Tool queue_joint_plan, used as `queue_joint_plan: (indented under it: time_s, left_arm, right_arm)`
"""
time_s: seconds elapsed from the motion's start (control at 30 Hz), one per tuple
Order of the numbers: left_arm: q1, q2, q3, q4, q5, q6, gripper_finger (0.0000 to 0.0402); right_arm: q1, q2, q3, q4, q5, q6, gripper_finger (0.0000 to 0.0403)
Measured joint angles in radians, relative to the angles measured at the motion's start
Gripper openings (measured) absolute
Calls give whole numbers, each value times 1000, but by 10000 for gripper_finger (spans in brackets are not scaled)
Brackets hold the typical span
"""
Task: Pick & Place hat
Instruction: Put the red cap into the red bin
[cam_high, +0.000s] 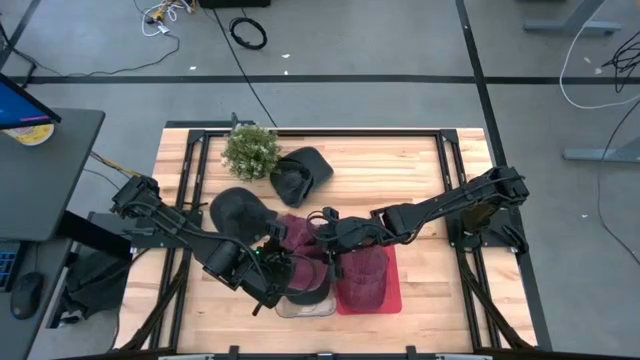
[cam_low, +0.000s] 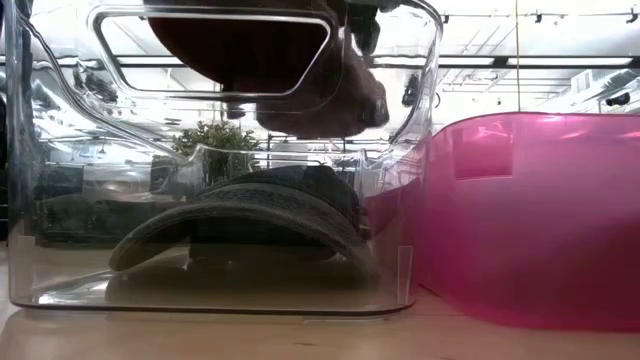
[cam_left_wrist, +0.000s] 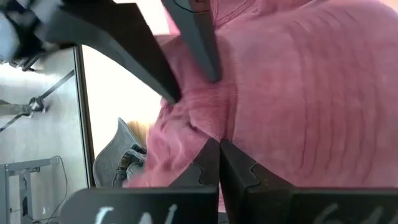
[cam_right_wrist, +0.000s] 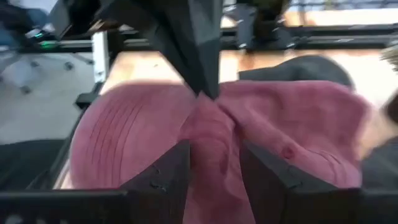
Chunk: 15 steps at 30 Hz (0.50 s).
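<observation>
Above the clear bin (cam_low: 60, 290) that already has a dark cap (cam_low: 250, 225) lying in it, both grippers are at the pink hat (cam_high: 298, 236), left gripper (cam_left_wrist: 217, 163) clamped tight and right gripper (cam_right_wrist: 214, 165) part open around a fold, seemingly to share its floppy weight for lowering in.

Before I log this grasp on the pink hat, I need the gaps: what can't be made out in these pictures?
- High view: pink hat mostly covered by both arms.
- Low view: dark hat in the clear bin is warped by the wall; neither gripper can be identified.
- Left wrist view: left gripper close-up, hat's edges cut off.
- Right wrist view: right gripper blurred.
</observation>
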Motion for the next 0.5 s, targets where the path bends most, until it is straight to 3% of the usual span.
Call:
queue_joint_plan:
  time_s: [0.5]
  left_arm:
    - [0, 0, -1, 10, -18, 1, 1]
  right_arm:
    - [-1, 35, -1, 25, -35, 52, 144]
